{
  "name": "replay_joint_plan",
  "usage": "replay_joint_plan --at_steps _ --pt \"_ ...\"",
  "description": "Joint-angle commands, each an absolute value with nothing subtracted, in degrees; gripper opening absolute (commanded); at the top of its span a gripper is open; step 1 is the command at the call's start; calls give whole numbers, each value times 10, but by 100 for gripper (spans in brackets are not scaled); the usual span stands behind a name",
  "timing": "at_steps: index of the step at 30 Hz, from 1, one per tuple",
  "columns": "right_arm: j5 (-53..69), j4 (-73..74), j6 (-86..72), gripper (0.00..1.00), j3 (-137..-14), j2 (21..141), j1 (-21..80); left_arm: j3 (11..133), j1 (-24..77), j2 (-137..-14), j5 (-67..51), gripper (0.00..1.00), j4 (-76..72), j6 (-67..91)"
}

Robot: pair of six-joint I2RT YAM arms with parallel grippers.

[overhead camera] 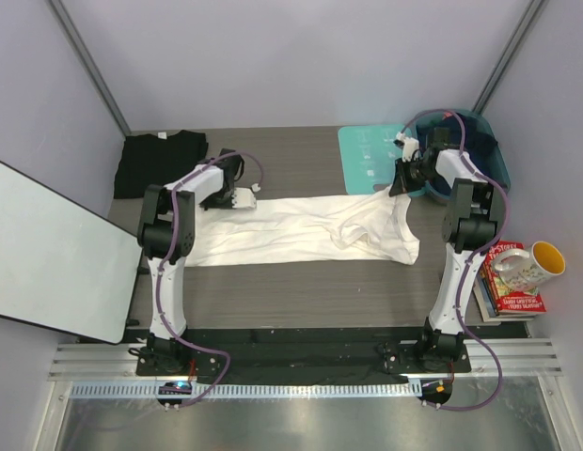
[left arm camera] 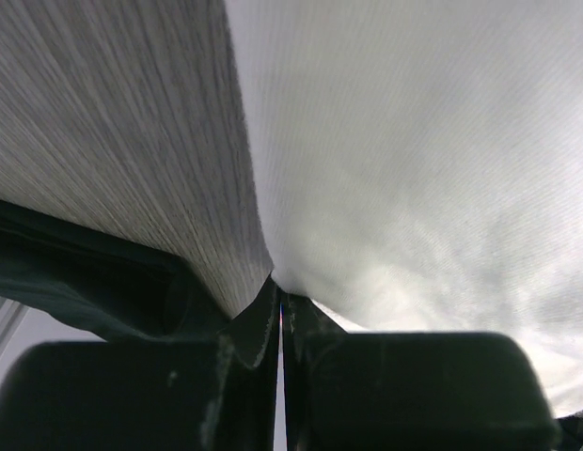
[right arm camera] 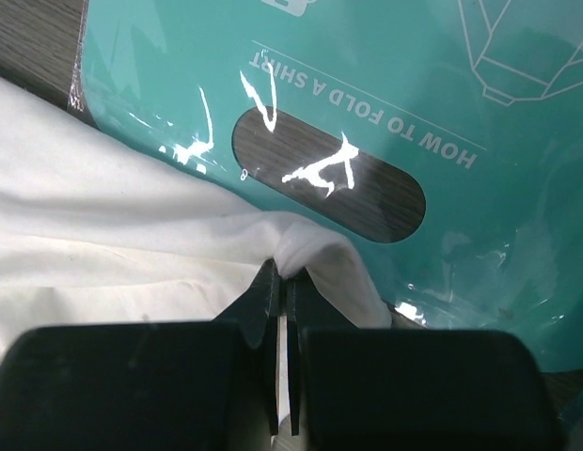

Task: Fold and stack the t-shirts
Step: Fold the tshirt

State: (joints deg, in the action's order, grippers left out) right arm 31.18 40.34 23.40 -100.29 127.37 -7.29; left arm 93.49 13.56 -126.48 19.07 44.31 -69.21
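The left gripper (left arm camera: 280, 315) and the right gripper (right arm camera: 284, 287) are each clamping, jaws fully closed, a thin edge of the white t-shirt (overhead camera: 291, 233) lying stretched across the table (overhead camera: 301, 293), and excess outward tension is probably risking either shallow pinch slipping free.

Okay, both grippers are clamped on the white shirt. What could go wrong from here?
1. The right gripper pinches only a small fold of the white t-shirt, so the fabric may slip out under tension.
2. The shirt is bunched and twisted near its right end, and pulling it could set creases rather than flatten it.
3. That pinch sits at the edge of the teal board, so dragging the cloth might shift the board.
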Motion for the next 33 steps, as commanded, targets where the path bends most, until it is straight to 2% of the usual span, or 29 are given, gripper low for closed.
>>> replay_joint_plan --at_steps 1,25,31,33 --pt "306 410 253 1 -1020 1239 -79 918 134 -1292 185 0 461 -683" --pt "212 474 393 1 -975 1198 -81 909 134 -1281 186 0 447 -676" --pt "235 533 432 36 -990 1194 -78 902 134 -1274 187 0 445 -672" --pt "247 541 442 40 -998 1185 -78 897 134 -1270 187 0 441 -674"
